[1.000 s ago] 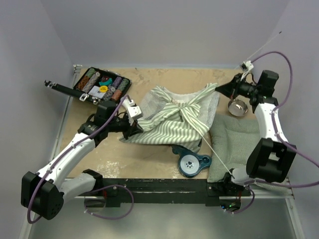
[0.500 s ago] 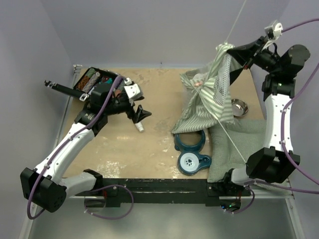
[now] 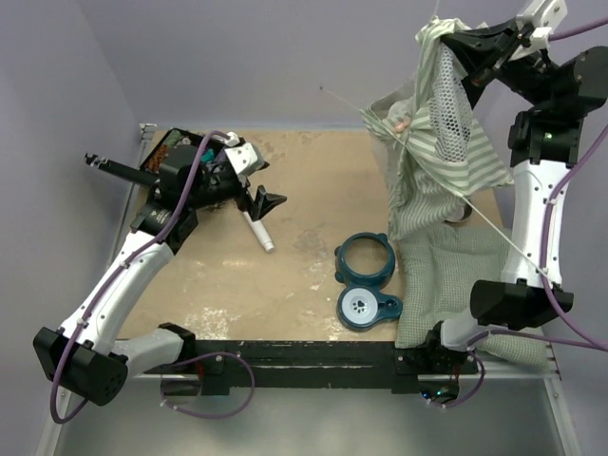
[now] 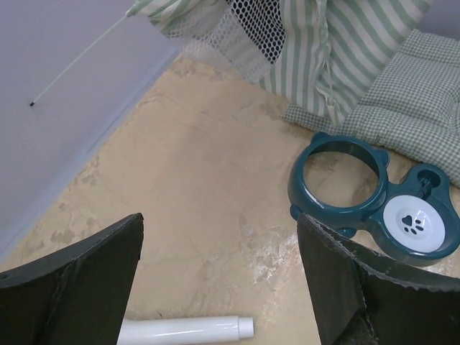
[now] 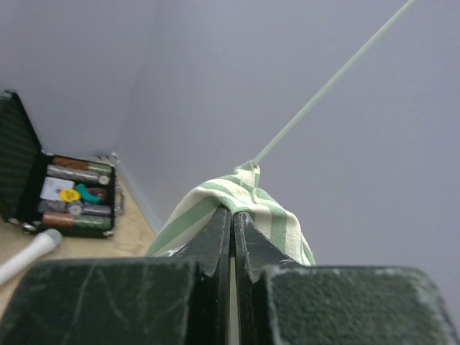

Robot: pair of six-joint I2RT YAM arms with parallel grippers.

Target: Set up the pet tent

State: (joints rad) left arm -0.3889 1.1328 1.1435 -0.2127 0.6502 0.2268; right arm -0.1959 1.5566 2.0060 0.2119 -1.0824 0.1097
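The pet tent [image 3: 446,161] hangs with its long axis vertical, peak upward, pinched between the closed right fingers [image 5: 214,241]; the left fingers [image 4: 79,280] stand wide apart, holding nothing.

my right gripper [image 3: 454,36] has hauled the pet tent [image 3: 432,142] off the table [image 3: 304,180], high into the far right corner. my left gripper [image 3: 264,204] has let it go, spread wide and risen. a white tube [image 3: 258,231] and the far ring of the teal bowl stand [image 3: 366,280] now lie uncovered.
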